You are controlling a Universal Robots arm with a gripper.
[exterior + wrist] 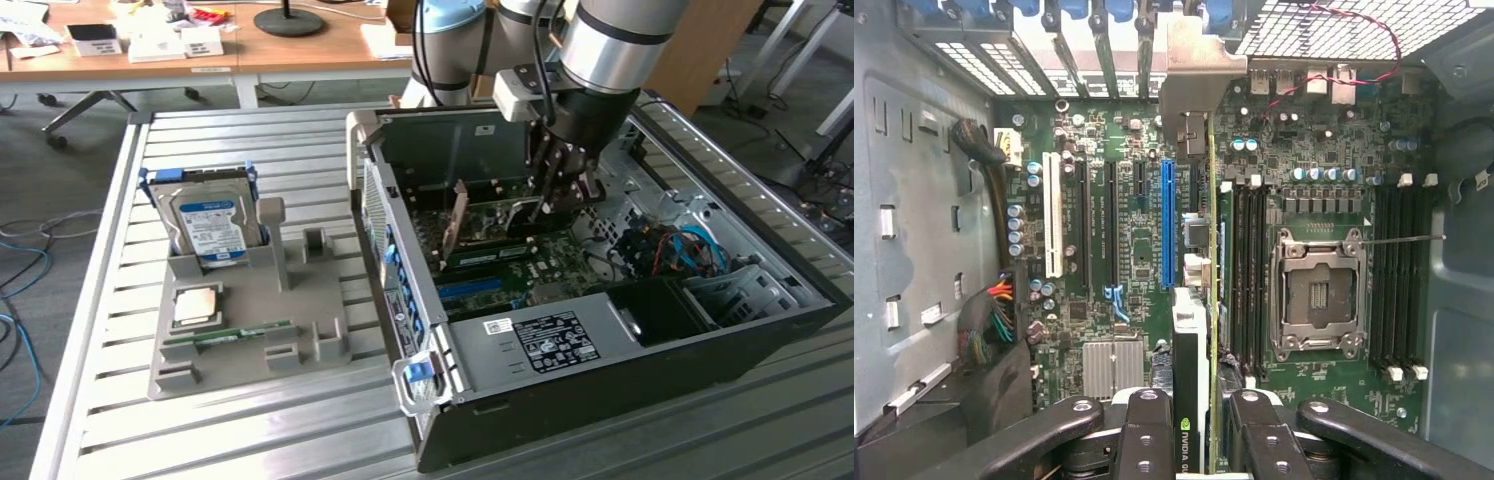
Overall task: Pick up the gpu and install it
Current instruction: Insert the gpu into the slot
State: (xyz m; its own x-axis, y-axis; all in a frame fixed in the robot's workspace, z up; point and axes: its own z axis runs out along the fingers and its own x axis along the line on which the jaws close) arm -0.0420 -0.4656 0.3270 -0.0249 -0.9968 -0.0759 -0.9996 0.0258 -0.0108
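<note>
The tool [1199, 437] pinches the gpu [1191, 340] edge-on; both sit inside the case [601, 392]. The hard drive [214, 225] stands at its nine o'clock, exterior view.

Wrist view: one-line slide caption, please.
Pincer holds the gpu edge-on over the motherboard inside the case.

The gpu [1191, 340] stands upright inside the computer case [574, 400].
</note>
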